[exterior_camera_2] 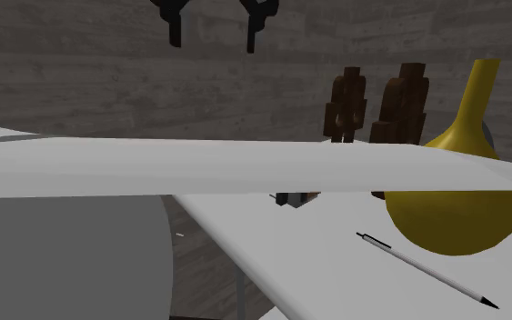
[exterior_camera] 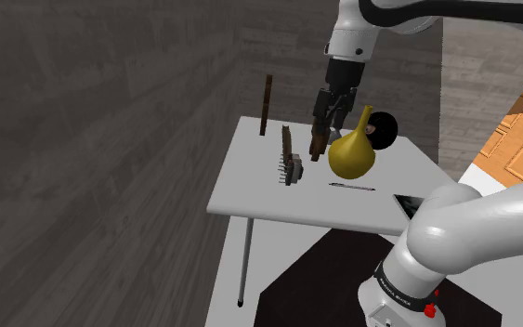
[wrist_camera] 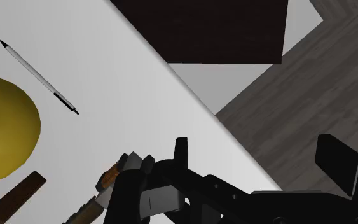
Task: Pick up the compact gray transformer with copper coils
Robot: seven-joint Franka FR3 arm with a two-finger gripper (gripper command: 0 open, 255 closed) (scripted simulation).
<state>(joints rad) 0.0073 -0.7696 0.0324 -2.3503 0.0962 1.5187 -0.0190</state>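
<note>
Transformer (exterior_camera: 293,168) sits mid-frame in the shoulder view, on the white table (exterior_camera: 250,200), left of the yellow vase (exterior_camera: 352,154). Probably dense, rigid, compact: you'd clasp the grey core's flat sides, sparing coils and pins. Gripper (exterior_camera_2: 217,23) hangs above, jaws apart, empty. In the second exterior view a pale band (exterior_camera_2: 154,168) hides most of the transformer.

The small gray transformer (exterior_camera: 295,170), copper coils on its side, rests on the white table (exterior_camera: 250,190).
</note>
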